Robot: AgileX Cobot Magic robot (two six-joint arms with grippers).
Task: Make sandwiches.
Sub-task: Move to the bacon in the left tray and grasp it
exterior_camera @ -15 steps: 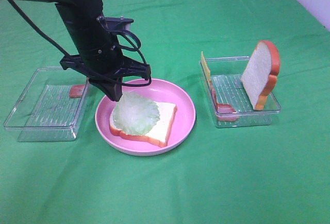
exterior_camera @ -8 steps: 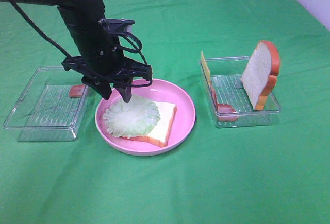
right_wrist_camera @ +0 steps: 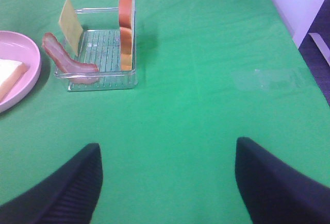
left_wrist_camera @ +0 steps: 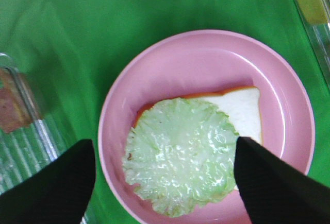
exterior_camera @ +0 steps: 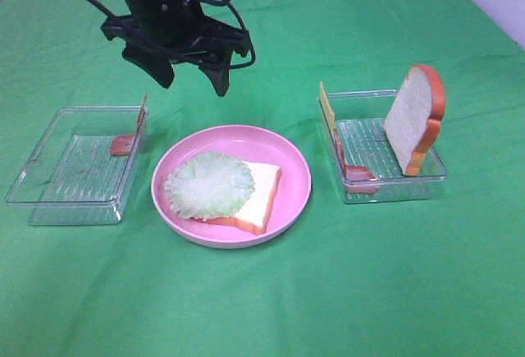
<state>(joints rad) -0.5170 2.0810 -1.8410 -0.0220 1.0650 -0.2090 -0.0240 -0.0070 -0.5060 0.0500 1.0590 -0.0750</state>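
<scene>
**Green lettuce [exterior_camera: 209, 184] released onto the bread slice [exterior_camera: 261, 193]**

It lies flat toward the plate's [exterior_camera: 291, 160] nine o'clock; the left gripper [exterior_camera: 193, 82] has let go and risen toward twelve o'clock, jaws spread and empty; the right gripper [right_wrist_camera: 167, 180] gapes empty too; bacon [exterior_camera: 358, 175] and cheese [exterior_camera: 326, 107] at three o'clock likely come next.

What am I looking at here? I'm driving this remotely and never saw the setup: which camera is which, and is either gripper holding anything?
It is a robot with two arms, each ending in a gripper. One picture looks down from a high camera; the other two come from cameras on the wrists. The left gripper hovers open and empty above a pink plate holding a bread slice topped with lettuce. The right gripper is open and empty over green cloth. A clear tray holds upright bread, cheese and bacon; a second tray holds a bacon piece.
</scene>
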